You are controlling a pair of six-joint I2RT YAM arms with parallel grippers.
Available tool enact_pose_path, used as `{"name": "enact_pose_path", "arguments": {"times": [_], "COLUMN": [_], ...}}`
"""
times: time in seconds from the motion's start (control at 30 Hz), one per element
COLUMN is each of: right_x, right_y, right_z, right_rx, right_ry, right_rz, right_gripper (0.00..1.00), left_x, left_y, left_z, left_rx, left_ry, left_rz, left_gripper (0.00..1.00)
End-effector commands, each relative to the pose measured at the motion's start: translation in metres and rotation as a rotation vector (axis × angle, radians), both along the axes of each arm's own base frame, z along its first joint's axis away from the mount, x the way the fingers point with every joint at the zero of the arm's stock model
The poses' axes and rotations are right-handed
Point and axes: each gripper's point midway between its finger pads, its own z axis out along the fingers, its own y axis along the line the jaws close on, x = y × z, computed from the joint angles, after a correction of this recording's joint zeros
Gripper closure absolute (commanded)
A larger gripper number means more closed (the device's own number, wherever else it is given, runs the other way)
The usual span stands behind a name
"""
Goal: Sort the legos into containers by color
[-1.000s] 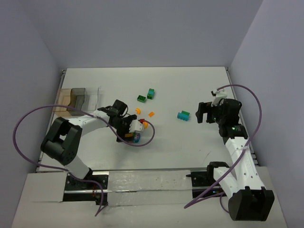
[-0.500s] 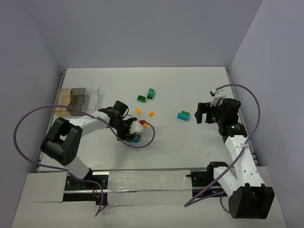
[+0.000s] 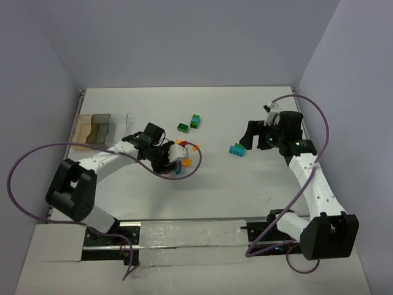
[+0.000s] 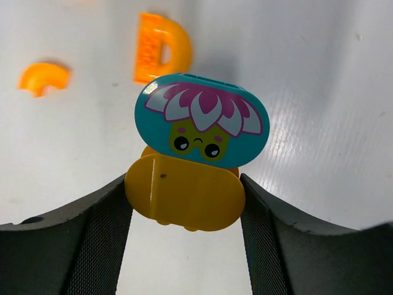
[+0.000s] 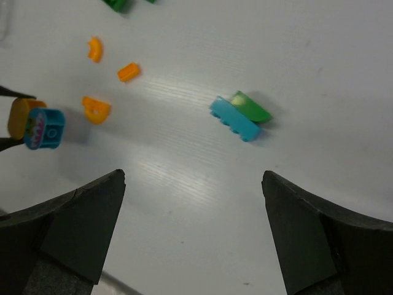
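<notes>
My left gripper [image 3: 172, 162] [image 4: 184, 212] is shut on a yellow rounded lego [image 4: 184, 193] that has a teal oval tile with a flower face [image 4: 201, 120] stuck to it. The pair is low over the table and also shows in the right wrist view [image 5: 37, 126]. Three orange pieces [image 3: 181, 142] [image 4: 161, 48] [image 5: 96, 109] lie just past it. A teal brick [image 5: 233, 118] and a green piece [image 5: 250, 106] lie together [image 3: 236, 149]. My right gripper [image 3: 247, 136] [image 5: 193, 178] is open and empty above and near them. The brown-tinted container [image 3: 92, 128] and the clear container [image 3: 120, 125] sit at the far left.
A green brick [image 3: 182, 127] and a green-and-teal stack [image 3: 195, 120] lie at mid-table, farther back. Purple cables loop beside both arms. Walls close off the table at the back and on both sides.
</notes>
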Motion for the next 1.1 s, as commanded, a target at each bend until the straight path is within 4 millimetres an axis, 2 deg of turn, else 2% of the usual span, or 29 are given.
{"name": "enact_pose_path", "arguments": {"times": [0.0, 0.07, 0.1, 0.13, 0.2, 0.3, 0.43, 0.6, 0.8, 1.0, 1.07], "right_x": [0.001, -0.008, -0.007, -0.008, -0.012, -0.011, -0.007, -0.017, -0.031, -0.028, -0.028], "right_y": [0.054, 0.080, 0.085, 0.099, 0.124, 0.146, 0.167, 0.190, 0.211, 0.220, 0.226], "right_z": [0.033, 0.035, 0.036, 0.037, 0.041, 0.049, 0.061, 0.056, 0.058, 0.063, 0.065], "right_rx": [0.128, 0.161, 0.176, 0.190, 0.262, 0.326, 0.299, 0.281, 0.379, 0.430, 0.455], "right_ry": [0.046, 0.088, 0.106, 0.133, 0.200, 0.250, 0.171, 0.155, 0.232, 0.263, 0.291], "right_rz": [0.117, 0.196, 0.211, 0.251, 0.321, 0.383, 0.426, 0.484, 0.573, 0.593, 0.617], "right_gripper": [0.00, 0.00, 0.00, 0.00, 0.00, 0.02, 0.04, 0.01, 0.00, 0.00, 0.03], "left_x": [0.025, 0.033, 0.036, 0.039, 0.036, 0.027, 0.014, 0.005, 0.001, -0.002, -0.002], "left_y": [-0.017, -0.022, -0.023, -0.025, -0.032, -0.043, -0.060, -0.070, -0.069, -0.069, -0.070], "left_z": [0.072, 0.091, 0.099, 0.111, 0.124, 0.134, 0.150, 0.165, 0.169, 0.172, 0.175], "left_rx": [-0.130, -0.167, -0.182, -0.202, -0.222, -0.241, -0.298, -0.367, -0.394, -0.404, -0.415], "left_ry": [-0.095, -0.108, -0.117, -0.135, -0.169, -0.184, -0.131, -0.097, -0.105, -0.102, -0.101], "left_rz": [0.182, 0.243, 0.266, 0.290, 0.290, 0.273, 0.258, 0.250, 0.267, 0.267, 0.266], "left_gripper": [1.00, 1.00, 1.00, 1.00, 1.00, 1.00, 1.00, 1.00, 1.00, 1.00, 1.00]}}
